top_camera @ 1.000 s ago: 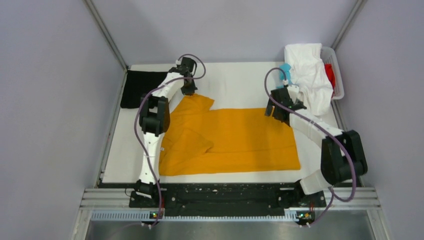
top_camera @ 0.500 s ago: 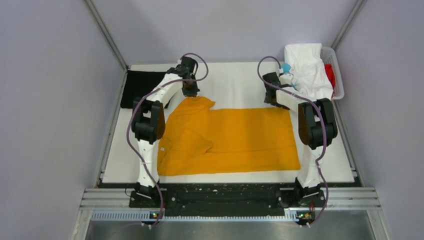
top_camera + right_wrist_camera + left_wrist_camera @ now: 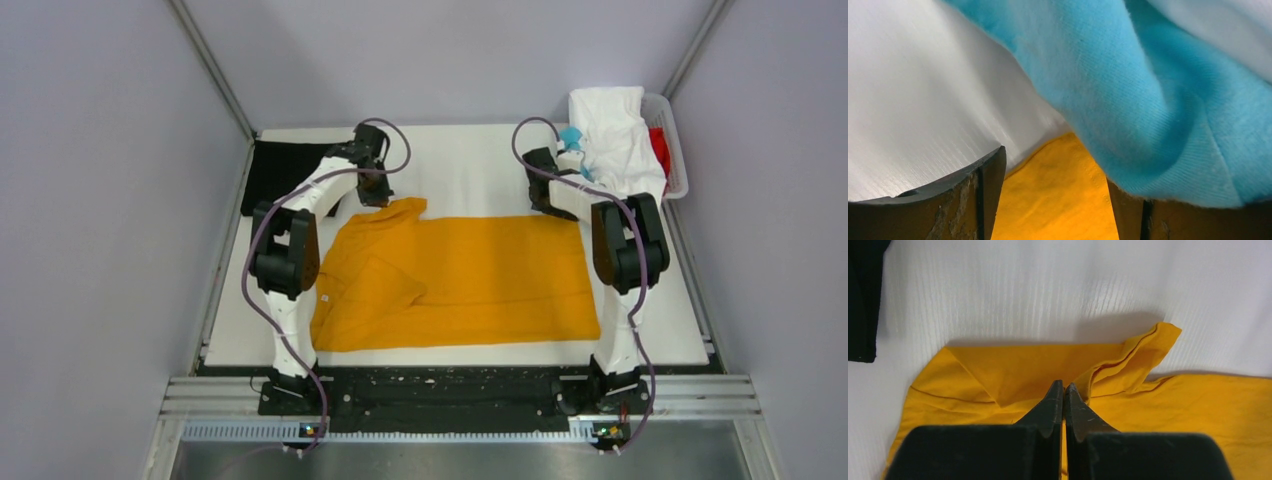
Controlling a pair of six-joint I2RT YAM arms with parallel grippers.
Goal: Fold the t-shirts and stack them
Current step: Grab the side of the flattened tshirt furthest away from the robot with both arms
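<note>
The mustard-orange t-shirt (image 3: pixel 480 275) lies spread across the middle of the table, its left side folded in and rumpled. My left gripper (image 3: pixel 374 197) is at its far-left sleeve; in the left wrist view the fingertips (image 3: pixel 1064 386) are shut, with orange cloth (image 3: pixel 1013 370) pinched between them. My right gripper (image 3: pixel 553 207) is at the shirt's far-right corner. In the right wrist view it (image 3: pixel 1053 167) is open, low over that orange corner (image 3: pixel 1058 195). The teal shirt (image 3: pixel 1148 90) drapes over its right finger. The folded black shirt (image 3: pixel 280 172) lies at the far left.
A white basket (image 3: pixel 680 150) stands at the far right corner, holding the white shirt (image 3: pixel 615 135), the teal shirt (image 3: pixel 572 137) and the red shirt (image 3: pixel 660 148). Grey walls enclose the table on three sides. The arm bases stand on the black rail (image 3: pixel 450 392) at the near edge.
My right arm came down at the shirt's far-right corner, by the basket. My left gripper shifted slightly nearer, and the far-left sleeve bunched up and drew in.
</note>
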